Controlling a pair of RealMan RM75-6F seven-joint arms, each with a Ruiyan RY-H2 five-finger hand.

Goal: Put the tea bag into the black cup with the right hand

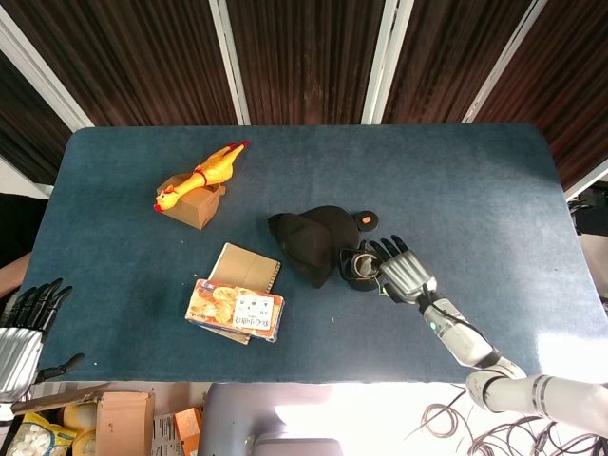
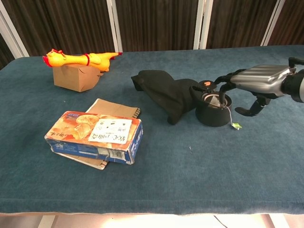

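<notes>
Tea bag (image 2: 214, 100) sits inside black cup (image 2: 213, 114), string and green tag (image 2: 235, 126) trailing onto table (image 2: 190, 161). Right hand (image 2: 256, 80) spread, holding nothing, fingertips over rim. Risk: a finger snagging the string could drag the bag out or tip the cup.

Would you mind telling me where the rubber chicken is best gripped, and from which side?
I would grip the rubber chicken around its slim middle, coming down from above. It lies lengthwise on top of the small cardboard box, with both ends overhanging, so its sides look free for fingers, while the box blocks any approach from below.
</notes>
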